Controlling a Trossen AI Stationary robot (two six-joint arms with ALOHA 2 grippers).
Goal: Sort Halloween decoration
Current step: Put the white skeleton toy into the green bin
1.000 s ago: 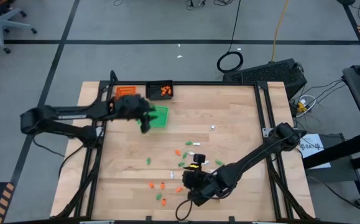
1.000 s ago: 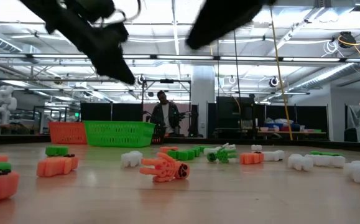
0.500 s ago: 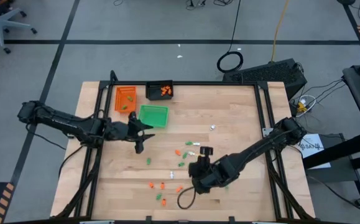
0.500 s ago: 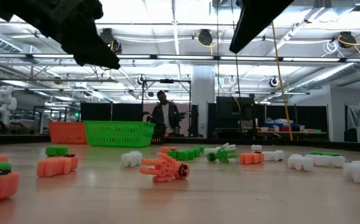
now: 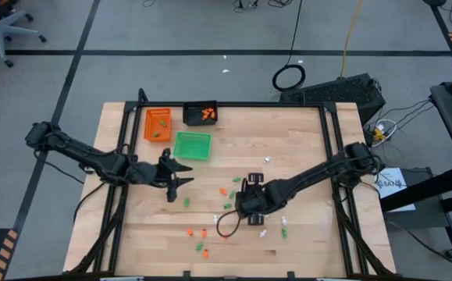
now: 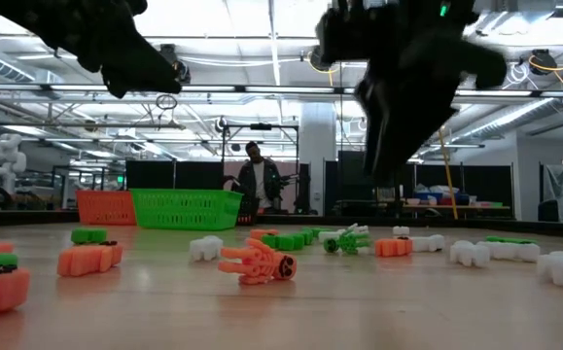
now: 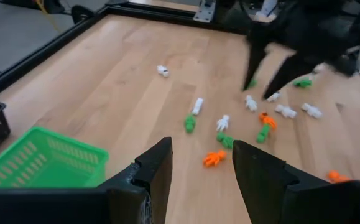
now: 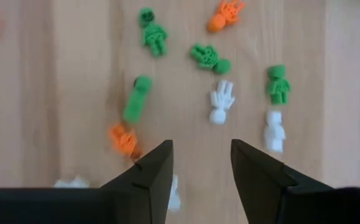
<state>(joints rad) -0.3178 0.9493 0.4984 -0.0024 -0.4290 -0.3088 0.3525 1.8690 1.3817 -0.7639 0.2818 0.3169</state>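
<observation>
Wooden table (image 5: 304, 148), black frame along its edges. Far-left corner: orange tray (image 5: 157, 124), black tray (image 5: 201, 114), green tray (image 5: 192, 146) just nearer. Grey floor around; cable coil (image 5: 289, 77) beyond the table. Low view: a person (image 6: 257, 182) stands in the room behind.

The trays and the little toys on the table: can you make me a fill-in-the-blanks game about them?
1. The green tray has ____ pieces in it.
2. The black tray holds pieces coloured ____.
3. Both the left gripper and the right gripper have their fingers ____, holding nothing.
4. The orange tray sits on the table beside the ____ tray.

Missing words: no; orange; open; black
</observation>
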